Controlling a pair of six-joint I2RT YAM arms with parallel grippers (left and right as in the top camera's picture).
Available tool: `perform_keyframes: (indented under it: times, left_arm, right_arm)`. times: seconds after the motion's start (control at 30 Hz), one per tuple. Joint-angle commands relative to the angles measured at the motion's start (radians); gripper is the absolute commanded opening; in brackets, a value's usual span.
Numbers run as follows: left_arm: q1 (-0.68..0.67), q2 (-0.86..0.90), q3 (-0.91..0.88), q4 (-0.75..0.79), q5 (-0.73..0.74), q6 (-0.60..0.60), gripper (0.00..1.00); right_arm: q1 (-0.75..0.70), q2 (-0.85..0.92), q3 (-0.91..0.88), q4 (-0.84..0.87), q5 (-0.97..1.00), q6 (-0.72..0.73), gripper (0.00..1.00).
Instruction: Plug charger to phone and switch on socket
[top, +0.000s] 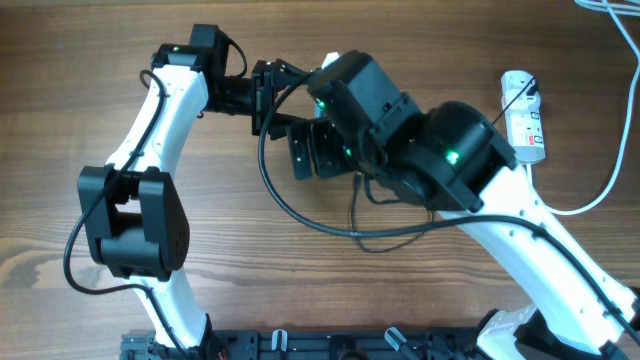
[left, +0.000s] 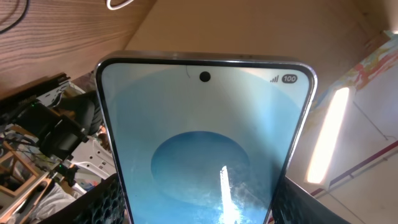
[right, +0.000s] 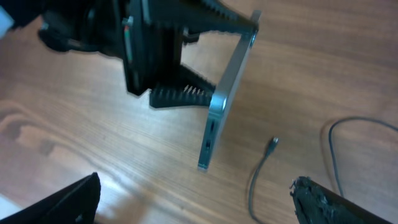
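My left gripper (left: 199, 202) is shut on the phone (left: 205, 137) and holds it by its lower sides, lifted off the table. The lit blue-cyan screen faces the left wrist camera. In the right wrist view the phone (right: 227, 93) shows edge-on, its lower end tilted toward the wood. The charger's connector tip (right: 272, 144) lies on the table just right of that end, apart from it. My right gripper (right: 199, 199) is open and empty above the tip. In the overhead view my right wrist hides the phone. The socket (top: 525, 115) lies at the far right.
The socket's white cord (top: 610, 180) loops along the right edge. A thin black cable (top: 353, 205) trails on the wood under my right arm (top: 450, 150). My left arm (top: 150, 150) reaches in from the left, its gripper (top: 272, 100) close to my right gripper (top: 308, 150).
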Motion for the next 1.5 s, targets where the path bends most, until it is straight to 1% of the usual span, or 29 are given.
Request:
perform_keyframes:
  times: [0.0,0.03,0.07,0.13,0.3,0.4,0.5,0.53,0.63,0.67,0.77,0.87,0.93,1.0,1.13,1.3,1.4,1.47]
  left_arm:
    - [0.003,-0.037,0.001,-0.001,0.056,0.001,0.64]
    - [0.003,-0.037,0.001,-0.001,0.055,0.001,0.63]
    - [0.003,-0.037,0.001,-0.001,0.056,0.000,0.63]
    - [0.003,-0.037,0.001,-0.001,0.056,-0.016,0.63]
    - [0.003,-0.037,0.001,-0.001,0.056,-0.056,0.63]
    - [0.003,-0.037,0.001,-0.001,0.056,-0.056,0.63]
    - [0.003,-0.037,0.001,-0.001,0.056,-0.063,0.63]
    - [0.003,-0.037,0.001,-0.001,0.056,-0.063,0.63]
    - [0.003,-0.037,0.001,-0.001,0.056,-0.063,0.63]
    - [0.003,-0.037,0.001,-0.001,0.056,-0.063,0.63]
    - [0.003,-0.037,0.001,-0.001,0.056,-0.068,0.63]
    - [0.003,-0.037,0.001,-0.001,0.056,-0.078,0.63]
    - [0.003,-0.037,0.001,-0.001,0.056,-0.077,0.63]
    - [0.003,-0.037,0.001,-0.001,0.056,-0.077,0.63]
    - [0.003,-0.037,0.001,-0.001,0.056,-0.077,0.63]
    - [0.003,-0.037,0.001,-0.001,0.056,-0.091,0.63]
    - [0.003,-0.037,0.001,-0.001,0.056,-0.108,0.63]
    - [0.003,-0.037,0.001,-0.001,0.056,-0.108,0.63]
  right_arm:
    - [0.003,0.020,0.022,0.033,0.057,0.040,0.97]
    - [0.003,0.025,0.022,0.040,0.060,0.051,0.91]
    - [0.003,0.026,0.022,0.041,0.075,0.076,0.89]
    - [0.003,0.037,0.022,0.039,0.110,0.111,0.89]
    - [0.023,0.068,0.022,0.039,0.125,0.110,0.88]
    - [0.025,0.090,0.022,0.040,0.162,0.121,0.83]
    - [0.025,0.106,0.022,0.041,0.205,0.158,0.82]
    - [0.025,0.109,0.022,0.042,0.210,0.167,0.80]
    - [0.025,0.111,0.022,0.061,0.210,0.169,0.69]
    - [0.025,0.111,0.022,0.065,0.210,0.169,0.66]
    - [0.025,0.111,0.022,0.064,0.210,0.161,0.65]
    - [0.025,0.116,0.021,0.065,0.210,0.161,0.54]
    - [0.025,0.122,0.021,0.064,0.210,0.162,0.50]
    - [0.025,0.125,0.021,0.065,0.210,0.162,0.49]
    - [0.025,0.126,0.021,0.065,0.262,0.165,0.43]
    - [0.025,0.126,0.021,0.068,0.269,0.165,0.42]
    - [0.025,0.126,0.021,0.069,0.269,0.166,0.36]
    - [0.025,0.126,0.021,0.068,0.269,0.173,0.34]
